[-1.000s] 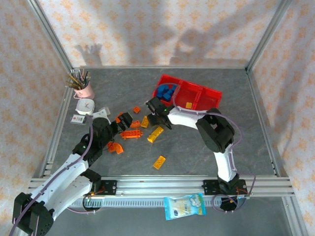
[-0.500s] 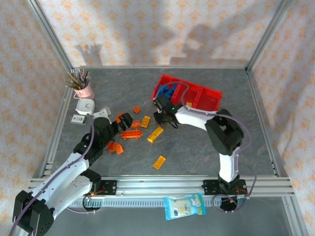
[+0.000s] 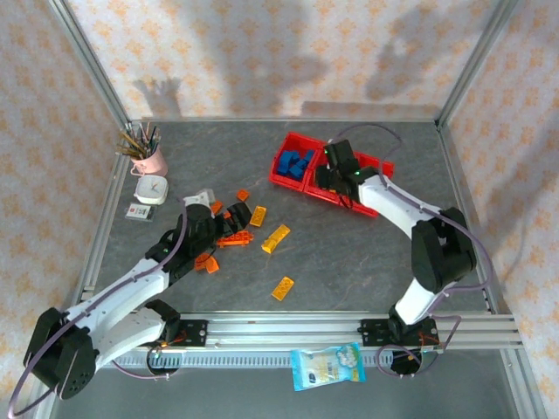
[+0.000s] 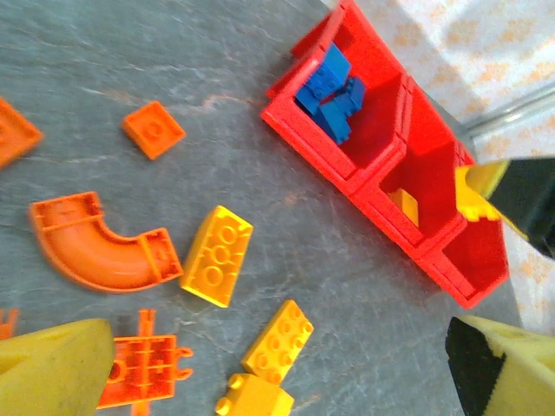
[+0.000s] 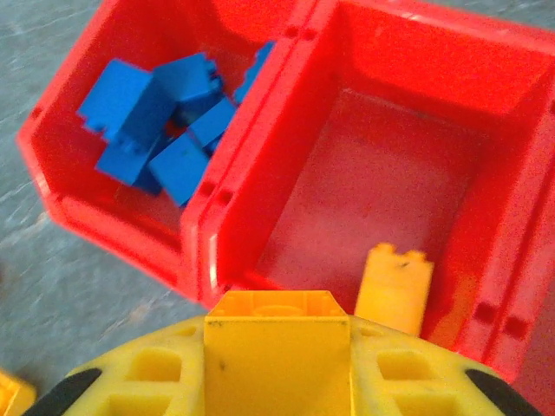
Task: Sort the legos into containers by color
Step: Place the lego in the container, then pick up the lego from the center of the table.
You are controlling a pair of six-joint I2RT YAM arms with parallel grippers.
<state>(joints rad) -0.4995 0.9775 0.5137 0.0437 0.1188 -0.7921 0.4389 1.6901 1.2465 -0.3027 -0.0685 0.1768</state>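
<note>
Sitting in R fingers [image 5: 130, 381], yellow brick [image 5: 276, 355], boxy

We see bright, even light; soft arm shadows fall on the patterned paper back wall [image 3: 288, 70]; wrist-view foregrounds blur.

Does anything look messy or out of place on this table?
The red plastic three-bin tray sits askew to the edges of the grey table. Sorting looks right: blue plastic bricks in its left bin, a yellow brick in the middle.

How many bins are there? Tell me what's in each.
3: left bin holds blue bricks; middle bin one yellow brick; right bin looks bare, partly hidden.
</note>
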